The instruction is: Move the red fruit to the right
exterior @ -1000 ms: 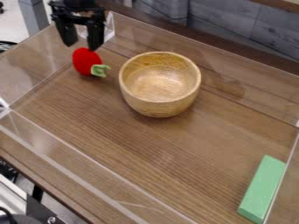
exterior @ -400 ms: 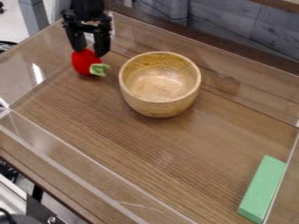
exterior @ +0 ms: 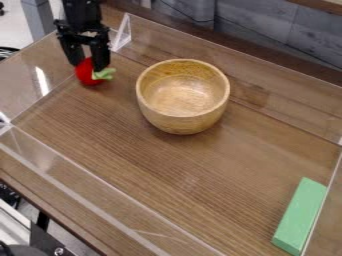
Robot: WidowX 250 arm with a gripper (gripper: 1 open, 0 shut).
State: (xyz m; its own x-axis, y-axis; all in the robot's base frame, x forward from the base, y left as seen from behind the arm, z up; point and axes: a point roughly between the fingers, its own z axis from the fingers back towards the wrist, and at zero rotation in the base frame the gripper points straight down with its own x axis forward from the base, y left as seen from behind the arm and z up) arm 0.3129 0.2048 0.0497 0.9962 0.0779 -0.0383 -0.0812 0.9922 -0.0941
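The red fruit [exterior: 88,73], a small strawberry-like toy with a green leafy top, lies on the wooden table at the far left, to the left of the wooden bowl [exterior: 183,95]. My gripper [exterior: 84,60] points straight down right over the fruit. It is open, with a dark finger on each side of the fruit's upper part. The fingers hide the top of the fruit, and I cannot tell whether they touch it.
A flat light-green block [exterior: 302,215] lies at the near right corner. Clear plastic walls [exterior: 40,170] ring the wooden table [exterior: 201,170]. The bowl is empty and stands just right of the fruit.
The gripper has come down and to the left, from above and behind the fruit to straddling it. It has stayed open, and the bowl and block have not moved.
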